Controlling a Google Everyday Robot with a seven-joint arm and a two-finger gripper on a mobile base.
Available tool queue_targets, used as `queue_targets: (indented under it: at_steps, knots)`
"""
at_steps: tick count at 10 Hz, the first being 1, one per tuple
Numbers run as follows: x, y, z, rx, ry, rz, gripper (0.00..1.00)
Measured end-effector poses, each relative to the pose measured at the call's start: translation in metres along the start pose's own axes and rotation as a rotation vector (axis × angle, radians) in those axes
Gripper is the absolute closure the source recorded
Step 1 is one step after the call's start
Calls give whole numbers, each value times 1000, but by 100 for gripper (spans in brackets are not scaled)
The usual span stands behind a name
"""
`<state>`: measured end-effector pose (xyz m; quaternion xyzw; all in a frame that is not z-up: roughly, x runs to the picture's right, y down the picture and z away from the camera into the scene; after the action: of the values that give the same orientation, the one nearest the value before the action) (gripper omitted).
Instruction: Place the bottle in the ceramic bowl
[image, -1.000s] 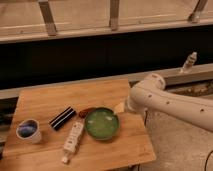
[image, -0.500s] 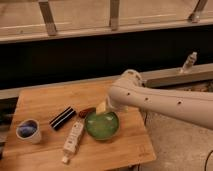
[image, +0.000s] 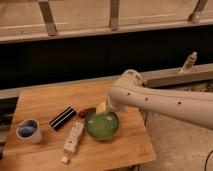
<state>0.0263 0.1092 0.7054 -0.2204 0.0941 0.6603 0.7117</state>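
The gripper (image: 102, 108) hovers at the upper rim of the ceramic bowl (image: 102, 138); its state cannot be told. The bottle (image: 73, 141) lies lower left of it, long axis steeply diagonal.

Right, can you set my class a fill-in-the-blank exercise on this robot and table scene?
1. The bottle lies on its ____ beside the ceramic bowl.
2. That bowl's glaze is ____.
3. The pincer hangs at the far rim of the ____.
4. The white cup is ____ inside.
Missing words: side; green; bowl; blue.
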Motion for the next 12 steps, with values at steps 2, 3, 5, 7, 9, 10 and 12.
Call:
queue_targets:
  at_steps: [2,3,5,7,9,10,12]
  knots:
    - [3,13,2,24,1,-58,20]
    - [5,26,4,41,-2,-99,20]
    - [16,86,15,69,6,-190,20]
    - [20,137,28,60,6,-222,20]
    - [25,165,35,60,6,-237,20]
    - [25,164,35,65,8,-237,20]
    - [26,161,35,67,13,-231,20]
